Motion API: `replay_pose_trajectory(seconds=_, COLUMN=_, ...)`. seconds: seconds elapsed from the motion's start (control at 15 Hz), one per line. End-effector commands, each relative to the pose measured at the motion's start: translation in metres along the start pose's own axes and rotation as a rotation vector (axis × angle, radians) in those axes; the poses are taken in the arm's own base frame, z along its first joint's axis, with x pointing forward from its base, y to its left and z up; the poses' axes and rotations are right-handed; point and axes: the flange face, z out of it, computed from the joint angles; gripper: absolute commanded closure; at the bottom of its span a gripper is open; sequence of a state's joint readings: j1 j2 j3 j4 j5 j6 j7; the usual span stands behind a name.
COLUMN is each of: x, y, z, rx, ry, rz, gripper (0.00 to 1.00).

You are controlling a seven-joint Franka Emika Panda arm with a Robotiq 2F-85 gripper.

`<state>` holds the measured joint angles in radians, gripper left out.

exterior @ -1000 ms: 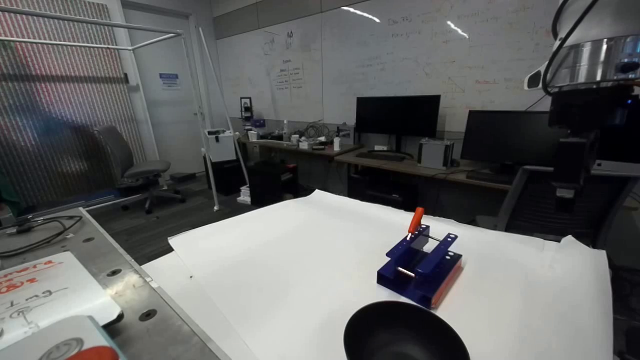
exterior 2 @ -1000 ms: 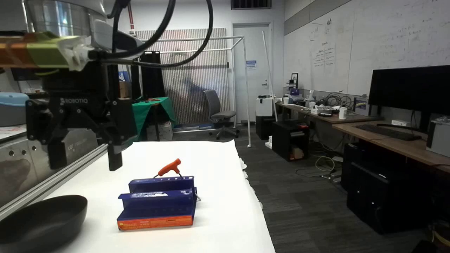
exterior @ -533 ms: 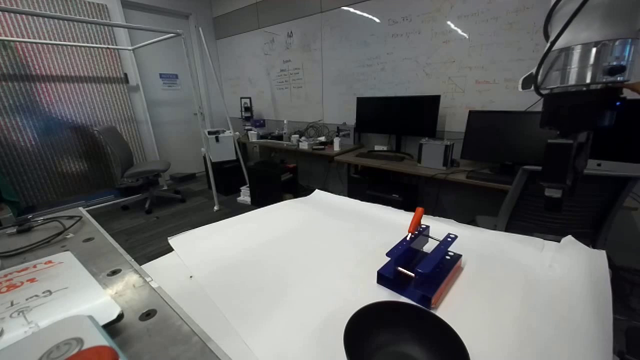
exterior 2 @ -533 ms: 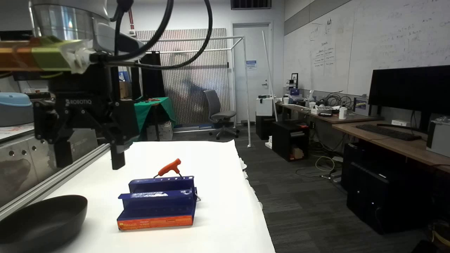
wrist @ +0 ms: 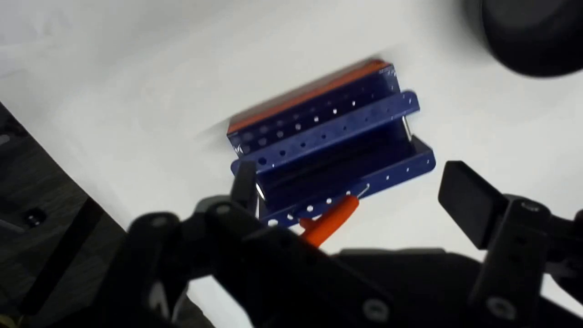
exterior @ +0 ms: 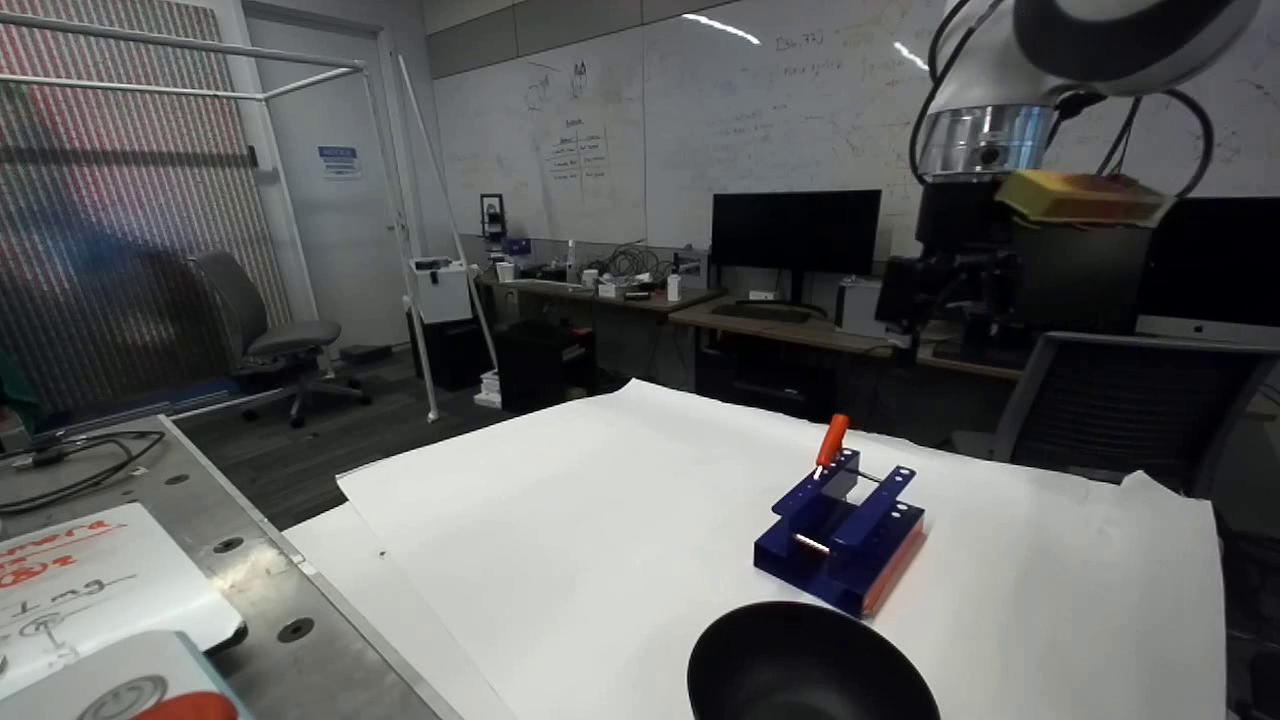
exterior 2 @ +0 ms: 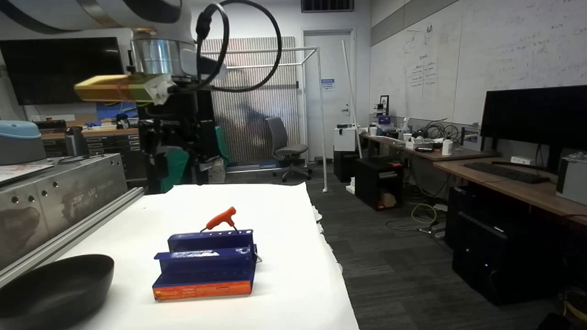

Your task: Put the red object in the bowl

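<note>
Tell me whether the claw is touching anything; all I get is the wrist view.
Observer: It isn't. In both exterior views the claw hangs in the air, apart from the red tool and the blue rack.
Operator: Describe how that tool lies; from above I can't judge its tilt.
Observer: It is tilted: in an exterior view the end nearer the bowl sits low, close to the rack, and the other end is raised.
Operator: Give me the bowl's shape too; my picture cuts it off.
Observer: An exterior view shows it upright on the white sheet, its side flaring outward up to the rim.
</note>
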<state>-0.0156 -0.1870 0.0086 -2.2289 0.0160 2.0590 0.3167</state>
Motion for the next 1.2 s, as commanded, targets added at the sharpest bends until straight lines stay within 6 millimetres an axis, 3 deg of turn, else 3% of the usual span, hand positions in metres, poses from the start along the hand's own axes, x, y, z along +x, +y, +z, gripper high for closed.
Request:
replay_pose_trajectory(seconds=0.0, x=0.06, y=-0.018, z=0.02, rx=-0.008, ry=0.047, rz=0.168, gripper=0.0)
replay_pose_trajectory(seconds=0.33, x=0.101, y=-0.032, z=0.069, rx=-0.074, ry=0.147, rz=0.333, gripper=0.0)
replay_pose_trajectory(seconds=0.73, x=0.109, y=-0.041, z=0.103, rx=-0.16, ry=0.121, rz=0.461, gripper=0.0)
replay_pose_trajectory(seconds=0.8, x=0.108, y=-0.043, z=0.106, rx=-0.165, ry=0.123, rz=0.47, gripper=0.25)
replay_pose_trajectory(seconds=0.87, x=0.108, y=-0.044, z=0.107, rx=-0.175, ry=0.128, rz=0.478, gripper=0.26)
replay_pose_trajectory(seconds=1.13, x=0.104, y=-0.051, z=0.109, rx=-0.173, ry=0.156, rz=0.492, gripper=0.58)
